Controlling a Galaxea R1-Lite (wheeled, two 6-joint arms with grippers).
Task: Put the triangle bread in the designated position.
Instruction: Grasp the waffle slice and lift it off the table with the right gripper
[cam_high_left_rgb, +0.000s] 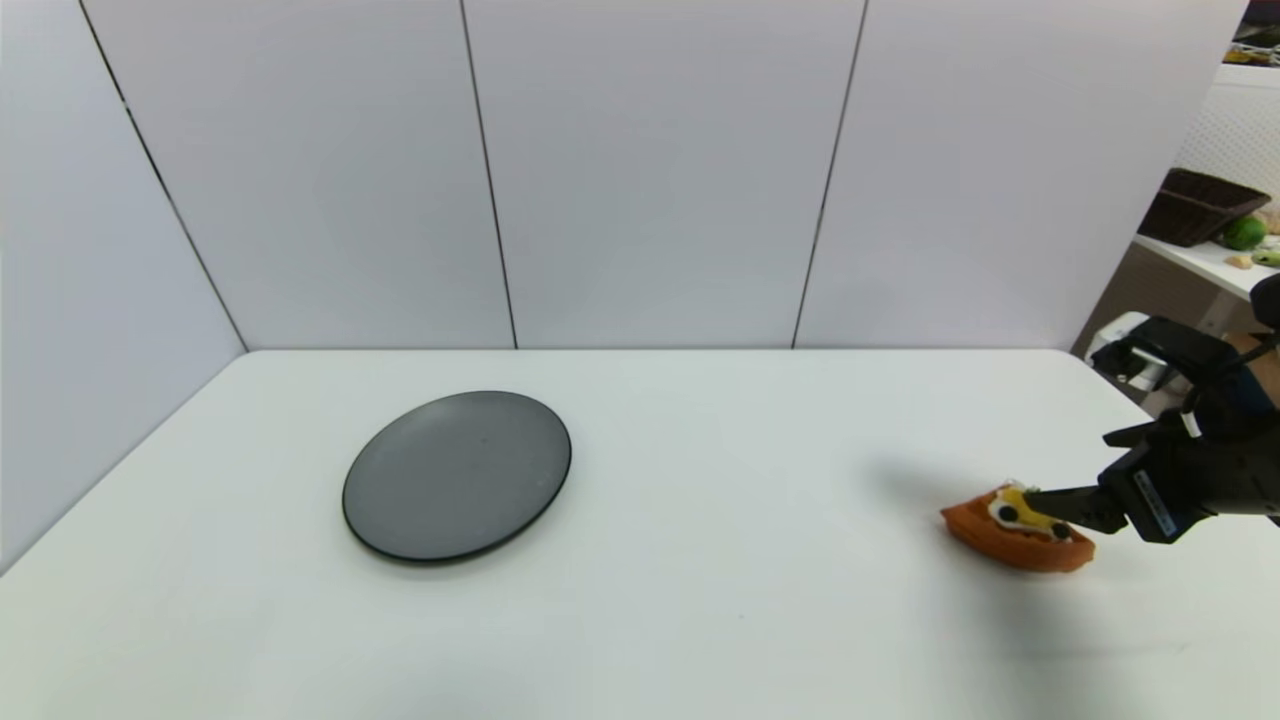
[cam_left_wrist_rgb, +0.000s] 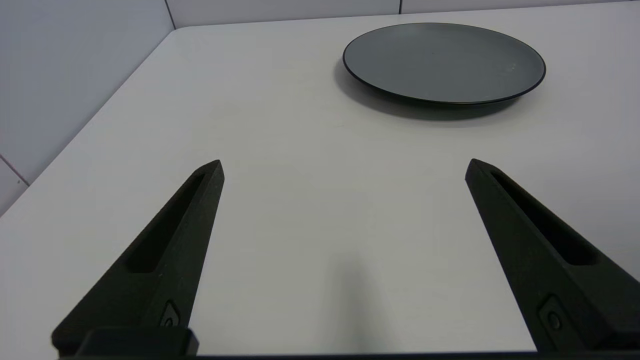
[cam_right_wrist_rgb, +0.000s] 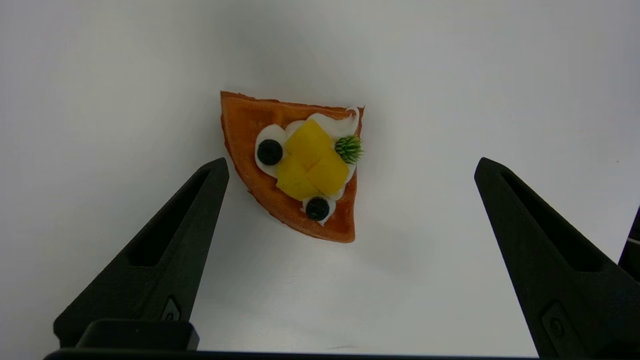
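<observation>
Hovering our right gripper spread wide over the orange-brown wedge-shaped toy bread on white tabletop, our left gripper also spread, dark round plate well apart.

The right arm runs off the head view's right edge. Its black finger covers part of the triangle bread. The left arm is outside that view.

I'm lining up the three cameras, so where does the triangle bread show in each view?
Head view: the bread lies on the table's right side, at the right gripper.
Left wrist view: not in it; only the plate.
Right wrist view: bread at centre, between the open gripper's fingers.
Shared landmark: the white table.
</observation>
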